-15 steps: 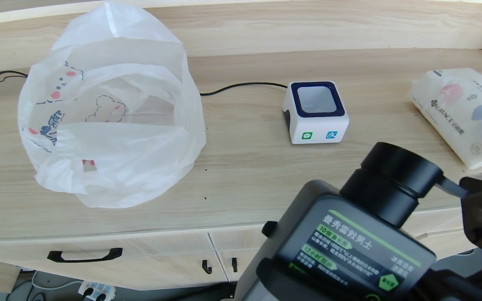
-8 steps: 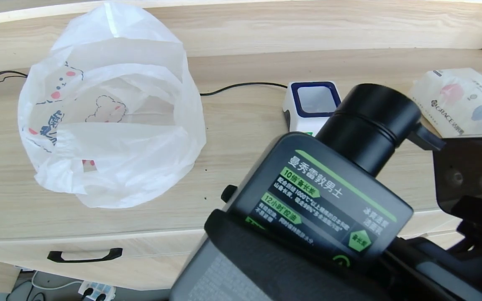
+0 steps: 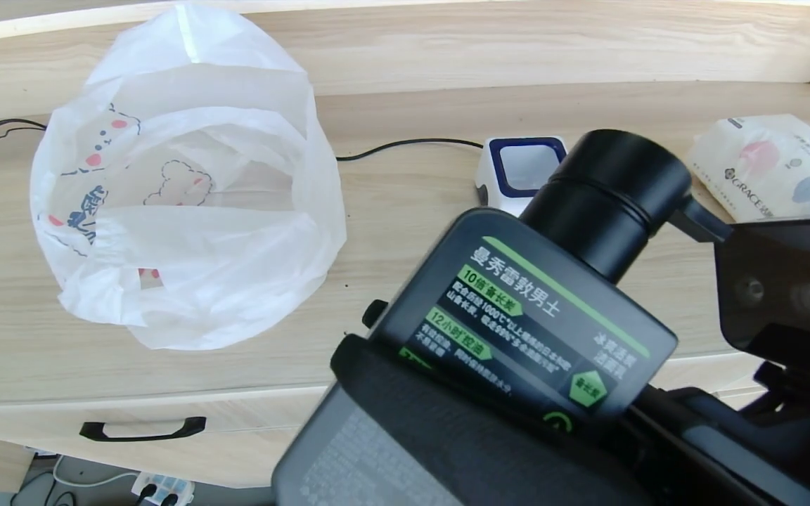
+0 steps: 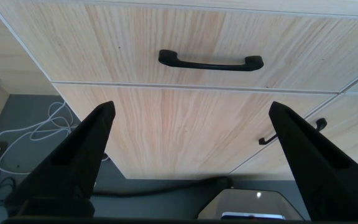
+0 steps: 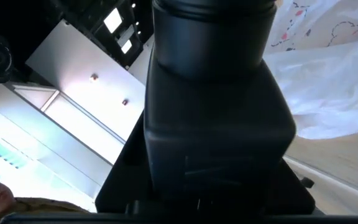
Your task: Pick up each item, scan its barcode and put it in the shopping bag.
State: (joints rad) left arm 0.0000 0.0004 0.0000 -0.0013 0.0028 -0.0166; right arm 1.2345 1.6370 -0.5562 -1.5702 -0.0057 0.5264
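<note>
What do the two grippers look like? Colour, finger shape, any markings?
Both are matte black. The left gripper has two plain wedge-shaped fingers that taper to narrow tips, with no markings visible. The right gripper has a broad, rounded-edged black finger. Beside it is a glossy black housing with two round recesses.

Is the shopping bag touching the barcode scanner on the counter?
Apart. The head view shows a bare stretch of wooden counter between the shopping bag and the barcode scanner, with only the black cable lying there.

Right tool seemingly clamps bottle; left tool splayed.
</note>
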